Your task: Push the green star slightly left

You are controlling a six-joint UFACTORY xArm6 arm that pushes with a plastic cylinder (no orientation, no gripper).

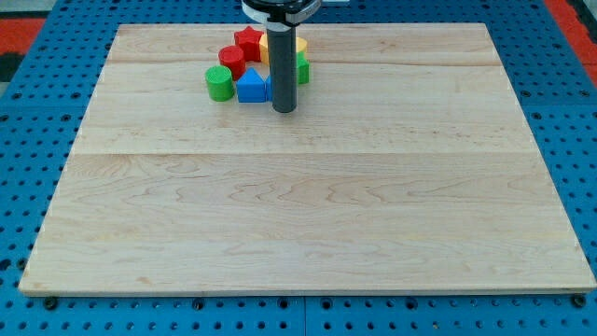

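Note:
The green star (302, 68) lies near the view's top centre, mostly hidden behind my rod; only its right edge shows. My tip (284, 109) rests on the board just below and left of the star, next to the right side of a blue block (252, 87). A red star (247, 38), a red cylinder (231, 61) and a green cylinder (219, 83) cluster to the left. A yellow block (300, 46) peeks out above the green star; its shape is hidden.
The blocks sit on a pale wooden board (308, 205) that lies on a blue pegboard table (37, 140). The board's top edge is close behind the cluster.

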